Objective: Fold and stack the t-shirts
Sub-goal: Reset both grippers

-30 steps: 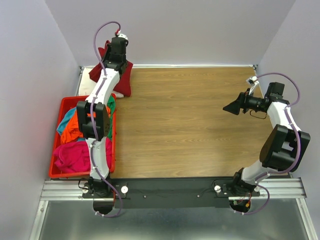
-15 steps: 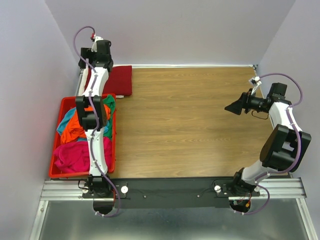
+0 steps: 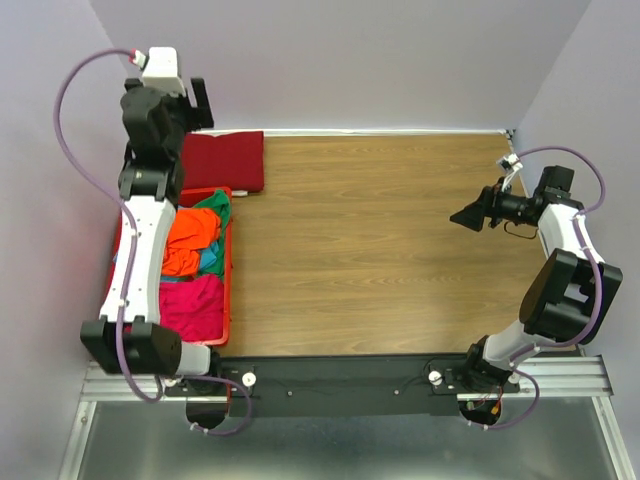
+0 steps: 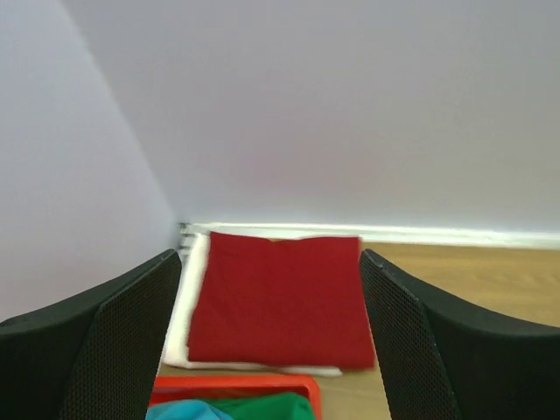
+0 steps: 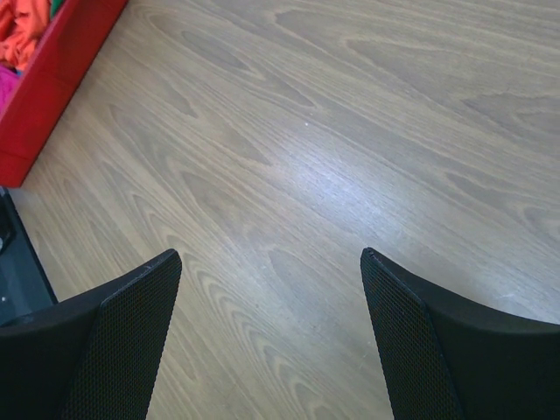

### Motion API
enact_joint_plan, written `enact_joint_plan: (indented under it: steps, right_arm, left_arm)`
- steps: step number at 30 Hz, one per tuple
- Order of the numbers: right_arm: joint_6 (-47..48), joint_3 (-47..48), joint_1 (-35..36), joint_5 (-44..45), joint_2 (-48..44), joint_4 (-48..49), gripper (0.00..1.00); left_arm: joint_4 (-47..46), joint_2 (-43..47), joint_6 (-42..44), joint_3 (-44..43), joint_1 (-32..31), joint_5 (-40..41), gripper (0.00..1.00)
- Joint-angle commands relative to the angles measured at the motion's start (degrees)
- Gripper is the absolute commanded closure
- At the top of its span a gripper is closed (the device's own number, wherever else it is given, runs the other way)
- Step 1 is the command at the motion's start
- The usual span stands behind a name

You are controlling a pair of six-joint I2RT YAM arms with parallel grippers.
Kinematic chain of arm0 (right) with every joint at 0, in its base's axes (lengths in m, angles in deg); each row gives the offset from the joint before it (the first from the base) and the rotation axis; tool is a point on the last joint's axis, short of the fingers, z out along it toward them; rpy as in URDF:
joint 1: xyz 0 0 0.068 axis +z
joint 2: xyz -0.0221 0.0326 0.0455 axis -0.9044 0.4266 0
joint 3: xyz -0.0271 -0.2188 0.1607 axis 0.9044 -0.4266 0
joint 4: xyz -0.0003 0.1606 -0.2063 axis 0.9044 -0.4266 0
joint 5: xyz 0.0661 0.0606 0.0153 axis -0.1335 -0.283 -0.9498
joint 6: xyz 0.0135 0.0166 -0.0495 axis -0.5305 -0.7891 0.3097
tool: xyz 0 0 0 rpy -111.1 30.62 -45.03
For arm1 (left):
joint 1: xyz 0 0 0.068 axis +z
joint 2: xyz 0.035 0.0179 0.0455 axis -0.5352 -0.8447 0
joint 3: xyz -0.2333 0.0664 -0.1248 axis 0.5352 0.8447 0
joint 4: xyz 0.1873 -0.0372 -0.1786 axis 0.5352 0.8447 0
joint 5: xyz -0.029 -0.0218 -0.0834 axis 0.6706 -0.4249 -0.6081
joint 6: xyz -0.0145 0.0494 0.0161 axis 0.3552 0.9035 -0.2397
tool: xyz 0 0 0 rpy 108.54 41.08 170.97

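A folded dark red t-shirt (image 3: 225,160) lies flat in the table's far left corner. In the left wrist view the dark red t-shirt (image 4: 280,297) rests on a folded white t-shirt (image 4: 192,271). My left gripper (image 3: 200,100) hangs open above and in front of this stack, nothing between its fingers (image 4: 131,315). Orange (image 3: 190,228), green (image 3: 214,205), teal (image 3: 208,262) and pink (image 3: 192,305) t-shirts lie crumpled in the red bin (image 3: 228,290). My right gripper (image 3: 463,215) hovers open over bare wood at the right, empty (image 5: 271,254).
The red bin (image 4: 236,385) stands along the table's left edge, just in front of the stack. Its corner (image 5: 52,79) shows at the upper left of the right wrist view. Purple walls close in the back and both sides.
My left gripper has opened and let go of the dark red t-shirt, which now lies flat on the stack. The left arm has swung back, up and to the left. The right arm has not moved.
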Motion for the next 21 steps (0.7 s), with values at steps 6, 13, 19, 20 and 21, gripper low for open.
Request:
enact_joint_plan:
  steps: [6, 13, 19, 20, 21]
  right_arm:
    - [2.28, 0.07, -0.48, 13.59, -3.87, -0.07, 0.0]
    - [-5.35, -8.45, -0.48, 35.56, -18.89, 10.21, 0.0]
    - [-20.12, -11.61, -0.48, 50.86, -30.59, 16.01, 0.0]
    - [-21.35, -12.05, -0.48, 52.44, -33.56, 16.98, 0.0]
    - [-22.32, -12.58, -0.48, 52.98, -34.72, 17.68, 0.0]
  left_arm:
    - [-9.23, 20.49, -1.64, 30.63, 0.01, -20.58, 0.11]
    - [-10.65, 32.18, -3.75, 40.57, 0.01, -20.75, 0.11]
    - [-10.82, 37.38, -5.07, 44.53, 0.01, -21.37, 0.11]
    - [-10.82, 37.99, -5.33, 45.23, 0.01, -21.28, 0.11]
    - [-10.91, 38.43, -5.42, 45.5, 0.01, -21.2, 0.11]
